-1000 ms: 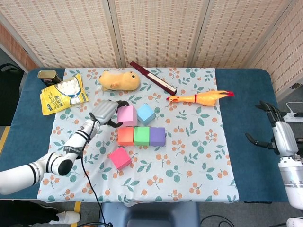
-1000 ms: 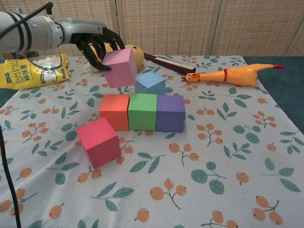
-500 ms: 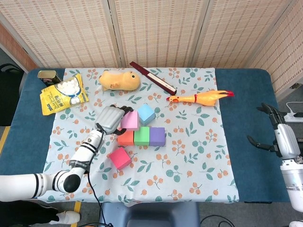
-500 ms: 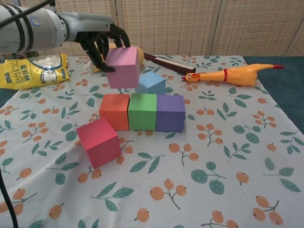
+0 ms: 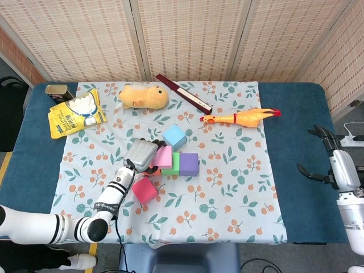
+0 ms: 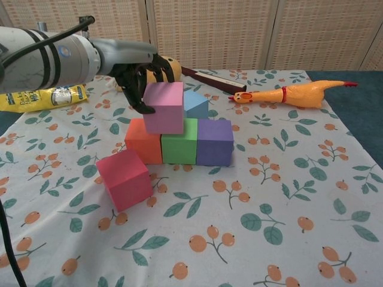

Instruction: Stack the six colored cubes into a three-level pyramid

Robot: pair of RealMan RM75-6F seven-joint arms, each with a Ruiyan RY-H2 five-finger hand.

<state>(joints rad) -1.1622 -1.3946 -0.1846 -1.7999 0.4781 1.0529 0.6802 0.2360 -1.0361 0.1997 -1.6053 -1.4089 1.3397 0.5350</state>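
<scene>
My left hand (image 6: 139,75) (image 5: 141,153) grips a light purple cube (image 6: 164,107) (image 5: 163,157) from its left side, holding it over the seam between the orange cube (image 6: 142,141) and the green cube (image 6: 178,147). A violet cube (image 6: 214,142) (image 5: 189,163) ends that row on the right. Behind the row sits a light blue cube (image 6: 195,101) (image 5: 174,136). A red-pink cube (image 6: 124,178) (image 5: 145,189) lies loose in front left. My right hand (image 5: 331,162) hangs open over the blue table edge far right, away from the cubes.
A rubber chicken (image 6: 293,94) lies back right on the flowered cloth (image 6: 287,197). A yellow plush toy (image 5: 143,96), a dark red stick (image 5: 183,93), a snack bag (image 5: 73,114) and a tin (image 5: 56,90) line the back.
My left hand has carried the light purple cube toward me, from beside the light blue cube to just over the orange and green cubes. The right hand barely moved.
</scene>
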